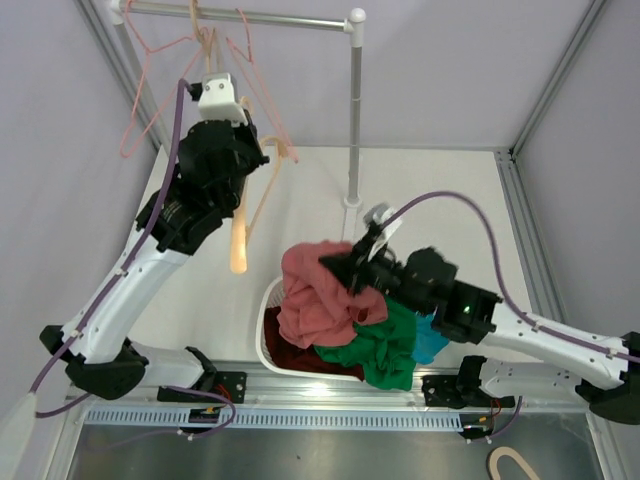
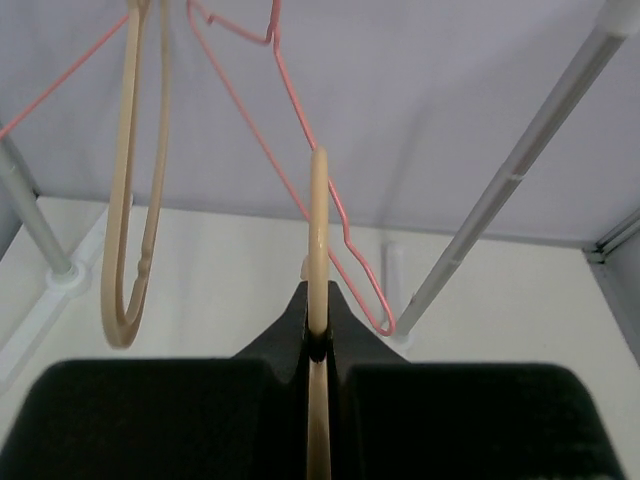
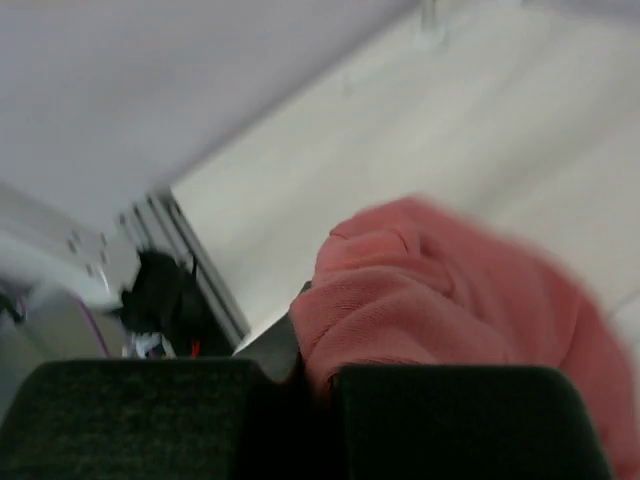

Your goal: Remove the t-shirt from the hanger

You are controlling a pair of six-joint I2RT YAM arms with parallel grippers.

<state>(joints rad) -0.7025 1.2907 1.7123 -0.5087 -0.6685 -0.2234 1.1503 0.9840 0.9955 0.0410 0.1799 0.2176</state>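
Your right fingers are pinched shut on the pink t-shirt; your left fingers are clamped on the bare cream hanger.

Nearest you, the t-shirt hangs bunched above the white basket on the table, over three other garments: one dark red, one green, one teal. Farther back, the hanger you grip slants down beside the basket, apart from it. On the rail beyond, you can count one more cream hanger and what look like two pink wire hangers.
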